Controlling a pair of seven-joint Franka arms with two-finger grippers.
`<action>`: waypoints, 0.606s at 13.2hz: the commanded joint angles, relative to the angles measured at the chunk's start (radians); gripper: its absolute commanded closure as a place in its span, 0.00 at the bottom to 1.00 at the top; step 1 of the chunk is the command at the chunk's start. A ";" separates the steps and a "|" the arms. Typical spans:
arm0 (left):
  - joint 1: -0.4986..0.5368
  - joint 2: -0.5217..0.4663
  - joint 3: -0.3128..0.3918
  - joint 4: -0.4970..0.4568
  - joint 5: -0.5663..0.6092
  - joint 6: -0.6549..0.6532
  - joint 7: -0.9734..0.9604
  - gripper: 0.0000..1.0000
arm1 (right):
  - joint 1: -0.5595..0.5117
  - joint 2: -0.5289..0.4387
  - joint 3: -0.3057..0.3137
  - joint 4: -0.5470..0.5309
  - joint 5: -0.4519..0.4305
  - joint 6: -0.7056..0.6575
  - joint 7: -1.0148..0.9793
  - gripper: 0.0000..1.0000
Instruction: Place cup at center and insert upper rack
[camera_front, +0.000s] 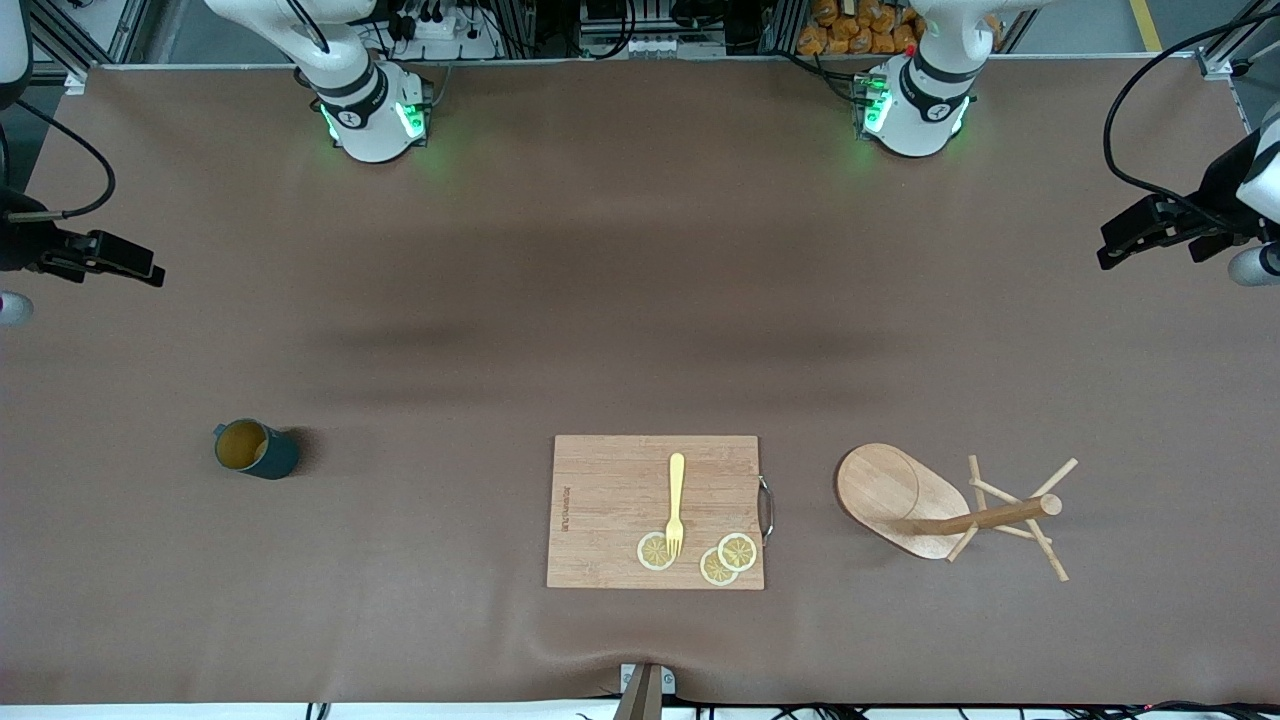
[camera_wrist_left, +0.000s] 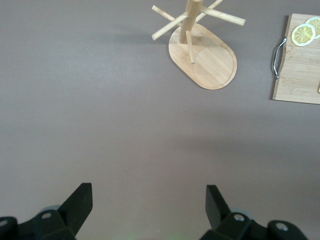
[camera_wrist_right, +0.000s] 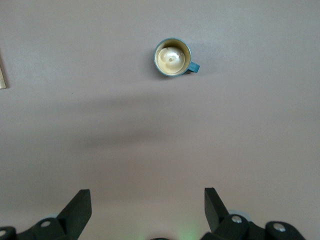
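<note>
Waiting open-fingered and empty, the left end effector (camera_wrist_left: 145, 205) faces the untouched light wooden mug tree (camera_front: 950, 508); the right end effector (camera_wrist_right: 145, 205) faces the unmoved dark teal cup (camera_front: 255, 449); nothing's done yet.

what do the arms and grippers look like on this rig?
Both arms are white with black joint bands and green-lit bases, black cables trailing. The left gripper and right gripper are black, each with two wedge-shaped fingers on grey round-capped mounts.
</note>
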 joint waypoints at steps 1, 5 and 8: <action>0.014 -0.016 -0.012 -0.011 0.004 -0.005 -0.008 0.00 | 0.003 -0.002 -0.002 -0.006 0.012 0.004 0.019 0.00; 0.005 -0.004 -0.013 0.002 0.009 -0.010 -0.011 0.00 | 0.008 -0.003 -0.002 -0.001 0.004 0.025 0.010 0.00; -0.002 -0.001 -0.041 -0.007 0.007 -0.030 -0.015 0.00 | 0.008 -0.003 -0.002 -0.001 0.003 0.030 0.007 0.00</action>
